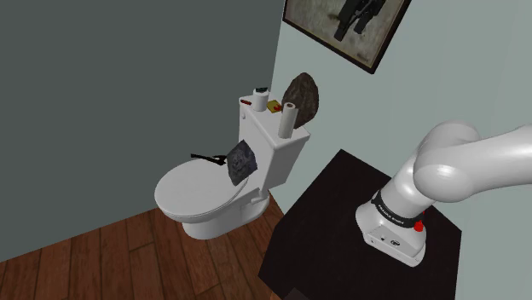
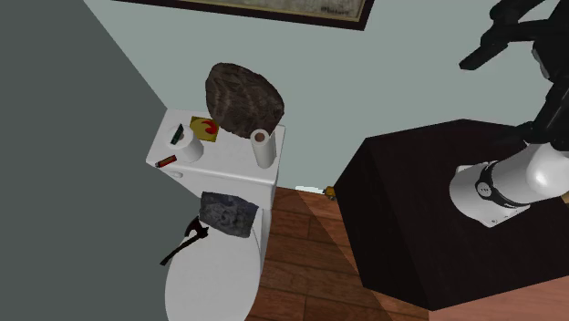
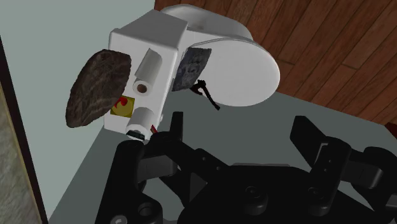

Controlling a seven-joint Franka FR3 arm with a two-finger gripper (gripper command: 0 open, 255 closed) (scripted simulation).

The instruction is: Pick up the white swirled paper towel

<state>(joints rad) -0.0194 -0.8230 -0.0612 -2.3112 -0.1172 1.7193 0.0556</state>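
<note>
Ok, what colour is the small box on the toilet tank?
Yellow box with a red patch; best in second exterior view.

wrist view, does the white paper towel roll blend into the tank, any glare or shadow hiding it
Wrist view: the paper towel roll is white on the white tank, set apart only by faint grey shading, no glare; the open pincer looks black. Shoulder view: the wall on its left renders far darker than the wall behind the toilet.
</note>
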